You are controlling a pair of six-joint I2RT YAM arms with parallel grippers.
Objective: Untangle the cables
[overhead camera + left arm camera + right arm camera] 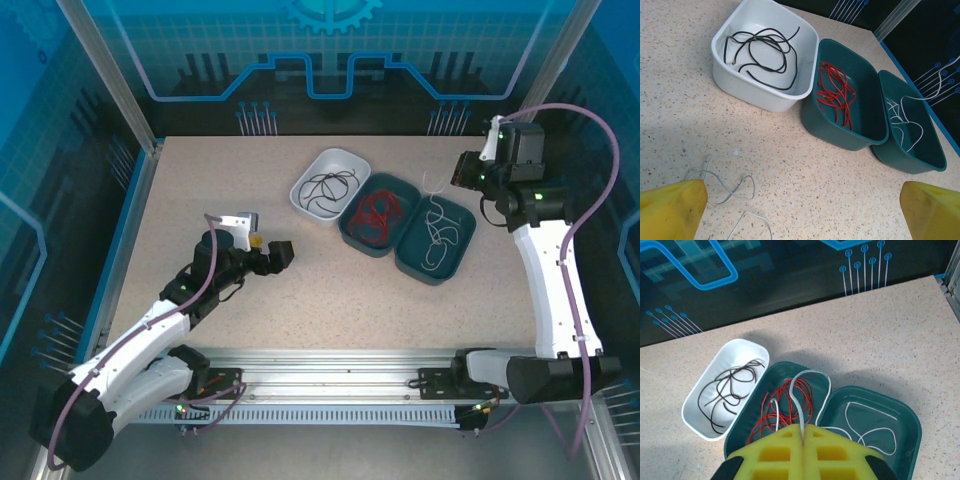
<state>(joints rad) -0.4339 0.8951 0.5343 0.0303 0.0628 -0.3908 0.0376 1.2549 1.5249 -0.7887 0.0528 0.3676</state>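
My left gripper (800, 217) hangs well above the left half of the table (330, 310), its yellow pads spread wide and holding nothing. Just ahead of it a loose white cable (725, 187) lies in slack loops on the bare surface, apparently the one piece not yet sorted, which would explain why I wait there open.

Further right stand three tubs, touching side by side in a slanting row, one per colour. The white tub (755, 92) holds the black cables (765, 55), coiled loosely. The middle teal tub (835, 132) holds the red cables (837, 92) in a bundle. The right teal tub (905, 162) holds a white cable (870, 432) in open curves.

At the far right, my right gripper (802, 432) is raised above the teal tubs with its pads pressed together on a thin white strand (807, 377), which arcs up from the pinch and falls back toward the tubs. I judge it is being lowered into the right-hand tub, so the colours stay separate.

The table is a pale speckled slab. Dark blue walls (330, 60) printed with circuit lines enclose it, and a metal rail (330, 365) runs along the near edge.
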